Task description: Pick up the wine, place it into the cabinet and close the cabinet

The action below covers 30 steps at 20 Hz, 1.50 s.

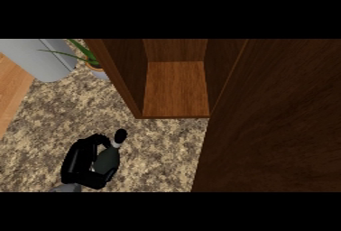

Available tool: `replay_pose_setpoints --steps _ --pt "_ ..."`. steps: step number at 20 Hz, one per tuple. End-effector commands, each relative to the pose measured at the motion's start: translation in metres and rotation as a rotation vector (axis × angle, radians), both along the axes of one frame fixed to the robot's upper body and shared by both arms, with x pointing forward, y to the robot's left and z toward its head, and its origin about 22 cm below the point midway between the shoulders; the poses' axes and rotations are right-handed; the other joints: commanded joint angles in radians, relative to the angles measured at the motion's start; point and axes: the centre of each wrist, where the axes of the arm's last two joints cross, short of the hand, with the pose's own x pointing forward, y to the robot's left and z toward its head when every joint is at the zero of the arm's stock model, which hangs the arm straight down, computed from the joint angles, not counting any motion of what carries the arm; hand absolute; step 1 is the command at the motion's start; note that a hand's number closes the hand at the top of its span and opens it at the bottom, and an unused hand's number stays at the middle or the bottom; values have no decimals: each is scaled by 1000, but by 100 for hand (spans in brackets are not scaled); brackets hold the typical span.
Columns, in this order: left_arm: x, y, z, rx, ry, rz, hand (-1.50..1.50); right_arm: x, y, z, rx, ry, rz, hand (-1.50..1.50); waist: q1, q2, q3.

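A dark wine bottle with a black cap is held tilted above the speckled counter at the lower left. My left hand is curled round the bottle's body from the left side, hiding much of it. The wooden cabinet stands open behind it, with its inner shelf bare. Its open door fills the right side of the view. My right hand does not show.
A grey rounded appliance sits at the back left. Beside it a potted plant stands against the cabinet's left wall. A light wooden surface borders the counter at the left edge.
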Motion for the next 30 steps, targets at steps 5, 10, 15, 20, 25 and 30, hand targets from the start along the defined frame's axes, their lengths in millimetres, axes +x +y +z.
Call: replay_pose_setpoints --steps 5,10,15,20,25,30 --pt "0 -29 29 -39 -19 -58 150 -40 -12 27 69 -52 8 -150 1 3 -4" --pt "-17 -70 45 -46 2 -99 150 -38 -15 26 39 -65 1 -150 2 2 -3" --pt "-11 -99 73 -56 -22 -70 150 -43 -19 29 33 -59 17 -150 -4 1 -3" --pt "-1 -111 80 8 -74 -20 150 -39 -19 25 34 -59 10 -150 -3 4 -4" --pt "7 -120 88 45 -67 35 150 -45 -22 27 32 -51 3 -150 -6 4 -3" --pt "42 -126 97 94 -67 72 150 -33 -25 32 37 -74 -1 -150 -4 8 -4"
